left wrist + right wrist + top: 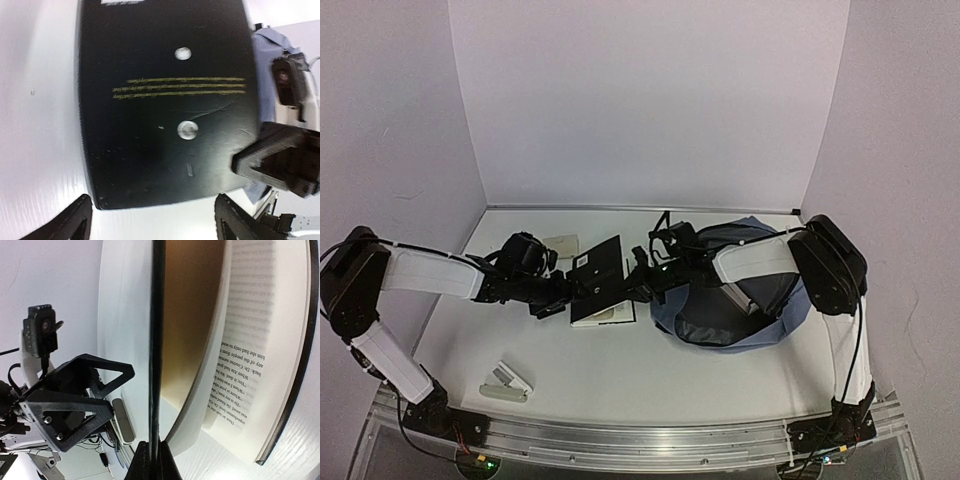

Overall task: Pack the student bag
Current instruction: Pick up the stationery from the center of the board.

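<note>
While the stapler (505, 382) lay by itself at the near left of the surface (670, 390), your work sat further in, at the book (602, 290). Your left tool (552, 298) stood wide open just short of the black cover, gripping nothing. Your right tool (151, 455) was pinched shut on the thin edge of that cover, which was raised at a tilt while the printed pages fanned loose beneath it.

To the right, under your right arm, the student bag (775, 318) lay on the surface, its dark-lined mouth gaping toward the book. At the back, behind your left tool, sat a small pale thing (560, 243) I could not make out.

I judged the step in hand to be getting the book into the bag, with packing barely begun. The next move called for care. You held only the cover, so the pages could swing open as you carried the book right, toward the mouth. The left tool might have steadied the free side.
</note>
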Robot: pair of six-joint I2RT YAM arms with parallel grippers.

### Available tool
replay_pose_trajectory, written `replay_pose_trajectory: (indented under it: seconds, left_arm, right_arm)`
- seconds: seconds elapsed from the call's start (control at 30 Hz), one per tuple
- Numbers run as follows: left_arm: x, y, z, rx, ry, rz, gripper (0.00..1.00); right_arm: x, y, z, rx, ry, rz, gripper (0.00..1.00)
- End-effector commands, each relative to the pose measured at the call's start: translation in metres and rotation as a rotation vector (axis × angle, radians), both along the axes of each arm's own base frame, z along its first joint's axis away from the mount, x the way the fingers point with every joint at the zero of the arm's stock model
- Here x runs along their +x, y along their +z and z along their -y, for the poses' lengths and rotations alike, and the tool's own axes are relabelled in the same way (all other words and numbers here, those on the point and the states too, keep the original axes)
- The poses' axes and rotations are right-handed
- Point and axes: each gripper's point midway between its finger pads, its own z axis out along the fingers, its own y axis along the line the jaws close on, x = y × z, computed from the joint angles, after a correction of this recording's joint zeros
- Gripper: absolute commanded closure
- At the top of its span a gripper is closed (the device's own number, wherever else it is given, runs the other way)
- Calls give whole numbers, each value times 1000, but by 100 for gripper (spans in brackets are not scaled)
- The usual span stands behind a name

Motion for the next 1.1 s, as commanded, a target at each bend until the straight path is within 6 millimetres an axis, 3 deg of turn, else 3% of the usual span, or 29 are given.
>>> replay_pose_trajectory:
  seconds: [0.0, 0.3, 0.53, 0.77, 1.07]
  left_arm:
    - [3, 30, -7, -80, 30, 78, 8]
    - [2, 18, -14, -281, 65, 19, 6]
    - [8, 31, 1, -424, 9, 45, 10]
    - [9, 61, 15, -580, -68, 137, 37]
    - [7, 85, 14, -638, -82, 203, 75]
  right_arm:
    - [-1, 76, -13, 185, 35, 82, 100]
    - [-3, 111, -12, 330, 42, 58, 100]
    - [-10, 128, -11, 421, 54, 25, 100]
    - [-13, 118, -12, 452, 58, -20, 100]
    - [-16, 98, -16, 422, 68, -22, 98]
